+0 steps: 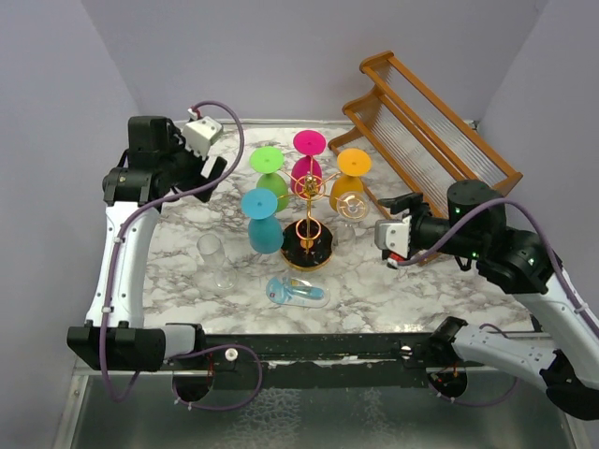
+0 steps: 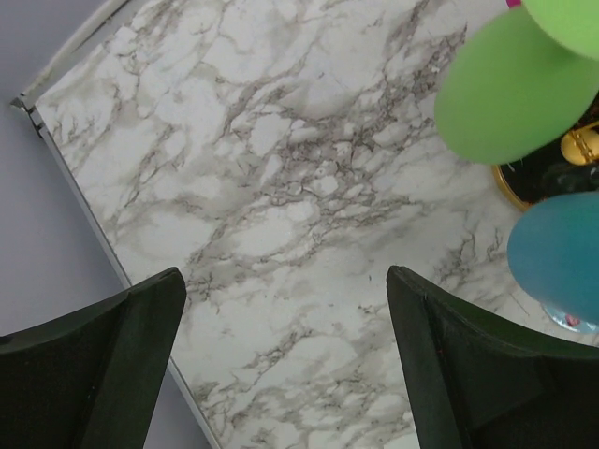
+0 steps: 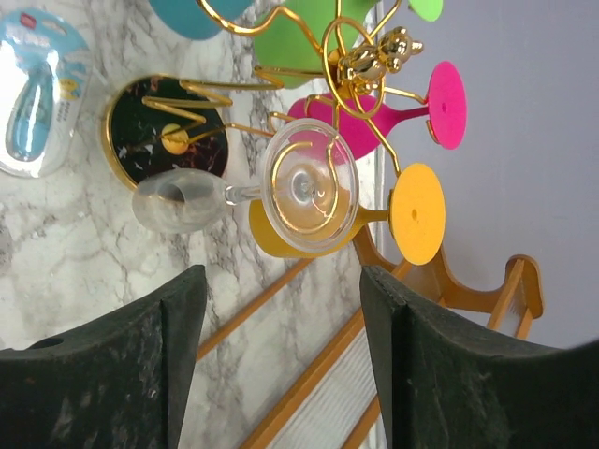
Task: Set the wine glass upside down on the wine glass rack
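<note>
The wine glass (image 1: 352, 208) hangs upside down on the right side of the wine glass rack (image 1: 309, 232). It is clear, its round foot is up, its bowl points down toward the counter (image 1: 412, 285), and its stem sits in one of the looped ring arms. The right wrist view shows gold wire curling just under the foot of the wine glass (image 3: 309, 192).

The marble-patterned counter carries everything. A brown wooden slatted rack (image 1: 432, 131) stands behind and to the right of the wine glass rack.

The left gripper (image 1: 211, 154) hovers well to the left of the rack and behind it. In the left wrist view, the left gripper (image 2: 285, 281) has its jaws spread wide over bare marble with nothing between them. The right gripper (image 1: 388, 238) is just to the right of the rack. In its own view the right gripper (image 3: 281, 281) stands parted and empty, clear of the glass.

The gold wire rack rises from a round black base (image 3: 164, 131) with a gold rim. Four coloured glasses also hang on it, foot up:
- green (image 1: 269, 178)
- pink (image 1: 308, 159)
- orange (image 1: 353, 168)
- teal (image 1: 262, 220)

A clear stemmed glass stands on the counter to the left of the rack. A blue blister pack (image 1: 298, 292) lies in front of it. A small gold bear (image 3: 374, 56) tops the rack.
</note>
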`<state>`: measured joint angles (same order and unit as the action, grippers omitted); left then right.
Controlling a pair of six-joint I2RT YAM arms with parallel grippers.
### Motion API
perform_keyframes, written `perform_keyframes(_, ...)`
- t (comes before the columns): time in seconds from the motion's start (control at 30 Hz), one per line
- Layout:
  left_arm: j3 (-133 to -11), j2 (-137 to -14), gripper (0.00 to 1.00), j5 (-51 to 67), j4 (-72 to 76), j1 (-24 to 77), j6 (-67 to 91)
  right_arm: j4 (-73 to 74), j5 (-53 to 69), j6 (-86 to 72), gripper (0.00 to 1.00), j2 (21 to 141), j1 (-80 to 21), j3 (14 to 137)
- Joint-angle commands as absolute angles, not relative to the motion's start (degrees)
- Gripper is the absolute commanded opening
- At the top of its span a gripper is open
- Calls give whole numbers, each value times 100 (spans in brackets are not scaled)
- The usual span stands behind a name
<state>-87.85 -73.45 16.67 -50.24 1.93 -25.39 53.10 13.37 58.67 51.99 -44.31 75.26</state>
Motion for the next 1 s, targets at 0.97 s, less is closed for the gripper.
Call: perform_keyframes(0.97,-7631,-6688,56,2276,-7615,308,-4325,5124,3060,5256,71,5119,-3481,7634)
